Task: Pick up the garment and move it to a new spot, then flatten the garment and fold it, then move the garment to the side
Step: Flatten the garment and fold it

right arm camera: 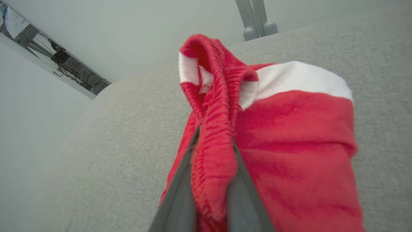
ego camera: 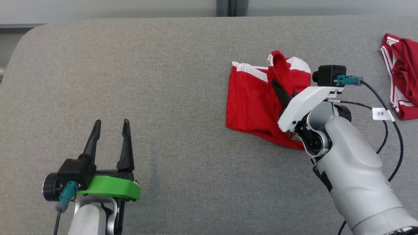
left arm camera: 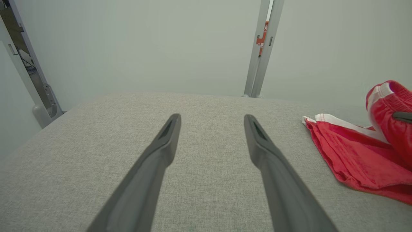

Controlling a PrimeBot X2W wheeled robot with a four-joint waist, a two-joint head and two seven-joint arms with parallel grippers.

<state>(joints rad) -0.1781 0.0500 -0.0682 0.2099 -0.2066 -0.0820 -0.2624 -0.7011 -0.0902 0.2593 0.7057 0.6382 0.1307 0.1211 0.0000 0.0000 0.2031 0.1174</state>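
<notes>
From the head view, the red cloth shorts with white side stripes (ego camera: pixel 251 104) lay right of centre on the grey fabric-covered table (ego camera: pixel 163 81), partly spread out. The right gripper (ego camera: pixel 281 88) was clamped on the bunched elastic waistband (ego camera: pixel 280 67), which stood raised above the rest of the cloth. The left gripper (ego camera: pixel 111 125) hung at the lower left over bare table, jaws spread wide and holding nothing, well apart from the shorts. A second crumpled red-and-white garment (ego camera: pixel 401 71) sat at the table's far right edge

In the left wrist view, the two long dark fingers (left arm camera: pixel 151 167) stood apart above the table, with the shorts off to the right

In the right wrist view, both dark fingers (right arm camera: pixel 180 199) pinched the ribbed red waistband between them, a fold of it standing upright beyond the tips
</notes>
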